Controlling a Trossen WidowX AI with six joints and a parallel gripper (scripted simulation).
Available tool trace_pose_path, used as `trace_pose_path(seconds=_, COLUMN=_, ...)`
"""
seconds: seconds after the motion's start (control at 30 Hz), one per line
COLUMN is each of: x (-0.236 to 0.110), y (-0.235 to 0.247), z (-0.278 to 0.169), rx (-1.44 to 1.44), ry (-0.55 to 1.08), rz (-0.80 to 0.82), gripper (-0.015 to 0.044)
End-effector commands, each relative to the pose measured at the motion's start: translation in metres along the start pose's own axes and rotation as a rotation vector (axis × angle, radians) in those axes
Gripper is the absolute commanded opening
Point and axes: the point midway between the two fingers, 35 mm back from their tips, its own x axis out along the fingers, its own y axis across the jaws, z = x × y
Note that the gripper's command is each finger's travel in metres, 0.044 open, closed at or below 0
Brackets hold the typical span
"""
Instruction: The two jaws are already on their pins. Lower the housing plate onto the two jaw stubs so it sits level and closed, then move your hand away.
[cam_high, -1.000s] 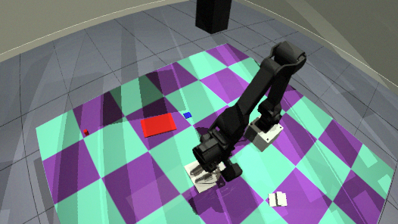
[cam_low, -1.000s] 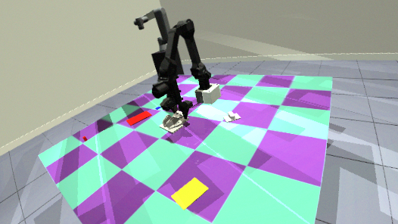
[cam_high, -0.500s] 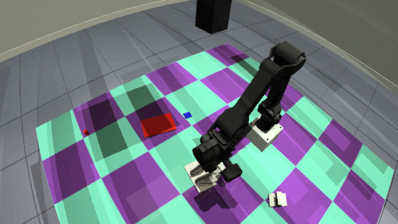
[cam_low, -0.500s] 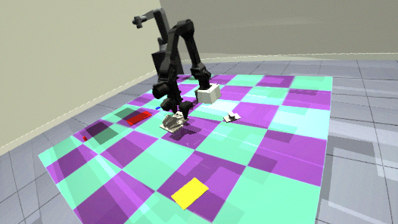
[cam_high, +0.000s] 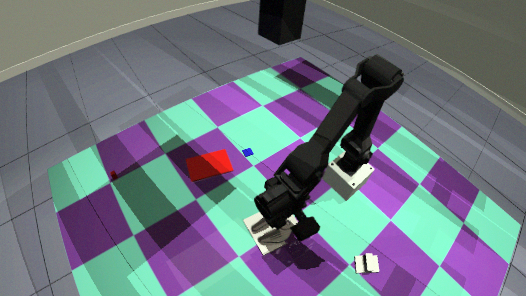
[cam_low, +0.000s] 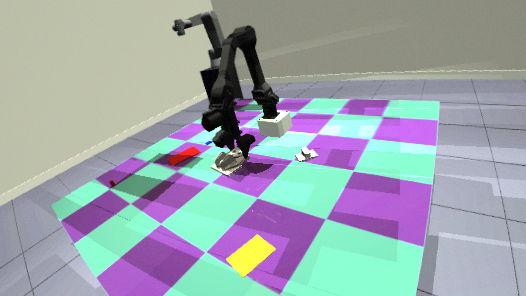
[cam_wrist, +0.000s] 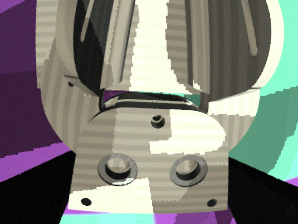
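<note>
Jaws, widely spread, pinch the plate (cam_wrist: 150, 142) by opposite sides, over the near ends of the curved pieces (cam_high: 274, 235) (cam_low: 230, 160) (cam_wrist: 230, 55) on the base (cam_high: 266, 249) (cam_low: 227, 171) (cam_wrist: 57, 110). Seating cannot be told. Misaligned holes could jam it askew; uneven release could lift one side.

Two flat red pieces, one a large rectangular slab (cam_high: 210, 165) (cam_low: 184, 156) and one a tiny block (cam_high: 114, 175) (cam_low: 112, 183), share a checkered surface with one small blue square (cam_high: 247, 152) (cam_low: 209, 143) and one yellow rectangle (cam_low: 251, 255) (visible only in the exterior view).
</note>
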Motion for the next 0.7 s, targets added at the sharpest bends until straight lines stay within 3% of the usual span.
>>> trace_pose_path(seconds=0.0, x=0.001, y=0.0005, z=-0.0005, rx=0.005, ry=0.0, rz=0.003, gripper=0.0351)
trace_pose_path(seconds=0.67, x=0.0055, y=0.0005, z=-0.0005, rx=0.005, ry=0.001, rz=0.003, gripper=0.0351)
